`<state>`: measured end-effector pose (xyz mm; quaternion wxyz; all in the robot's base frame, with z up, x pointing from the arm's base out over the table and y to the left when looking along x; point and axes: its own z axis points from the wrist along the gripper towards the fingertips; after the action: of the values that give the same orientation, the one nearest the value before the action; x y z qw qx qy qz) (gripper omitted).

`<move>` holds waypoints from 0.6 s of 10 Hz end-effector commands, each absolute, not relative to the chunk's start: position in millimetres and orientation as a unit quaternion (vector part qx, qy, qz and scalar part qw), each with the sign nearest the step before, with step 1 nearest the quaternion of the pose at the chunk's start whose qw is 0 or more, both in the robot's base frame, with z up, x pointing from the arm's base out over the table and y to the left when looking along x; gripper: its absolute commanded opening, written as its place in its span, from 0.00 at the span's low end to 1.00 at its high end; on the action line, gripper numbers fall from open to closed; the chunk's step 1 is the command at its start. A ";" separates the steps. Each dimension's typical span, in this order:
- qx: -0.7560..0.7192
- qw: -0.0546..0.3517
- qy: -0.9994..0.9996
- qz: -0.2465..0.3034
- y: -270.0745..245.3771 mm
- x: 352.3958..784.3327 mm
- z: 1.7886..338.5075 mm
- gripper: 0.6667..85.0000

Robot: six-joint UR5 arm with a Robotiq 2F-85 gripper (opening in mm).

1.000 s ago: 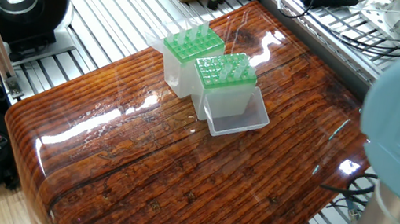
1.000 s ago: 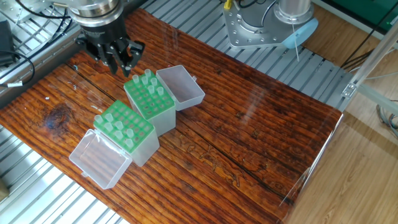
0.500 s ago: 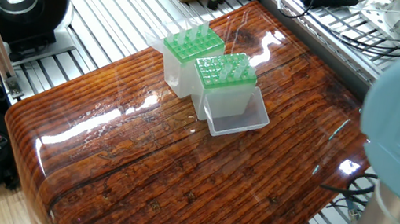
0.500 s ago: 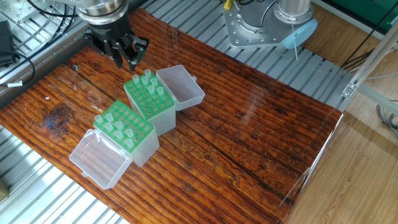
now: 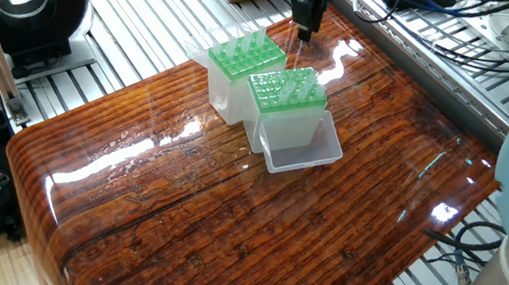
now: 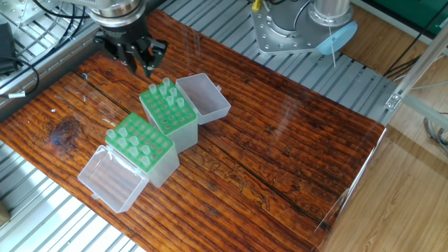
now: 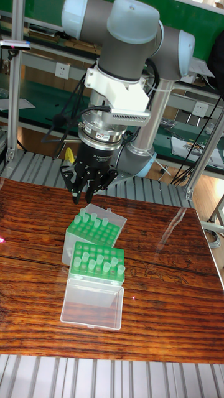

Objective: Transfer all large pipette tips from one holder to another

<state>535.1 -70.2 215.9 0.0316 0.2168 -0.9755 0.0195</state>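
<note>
Since the earlier frame, gripper (image 6: 142, 63) shifted slightly toward the far holder (image 6: 169, 112); its fingers hold nothing. Large pipette tips (image 6: 166, 91) stand in both holders. Risk: misaligned descent could bend neighbouring tips.

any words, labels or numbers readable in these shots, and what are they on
None can be read.
Small label on the wrist ring just above the pincer: too small and blurred to read.
White wall plates behind the arm: no legible text.
Green tip racks, their clear lids and the wooden table: no print visible.
</note>
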 end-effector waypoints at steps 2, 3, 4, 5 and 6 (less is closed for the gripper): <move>0.221 0.033 -0.973 0.058 -90.2 537.1 217.4 0.38; 0.201 0.019 -0.979 0.024 -69.3 542.4 215.5 0.38; 0.182 0.015 -0.983 0.000 -53.5 542.7 217.3 0.38; 0.164 0.013 -0.986 0.002 -49.1 546.5 218.8 0.38; 0.161 0.006 -0.985 0.057 -70.6 555.1 221.9 0.38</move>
<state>543.2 -66.9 216.9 0.0208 0.1873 -0.9817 0.0287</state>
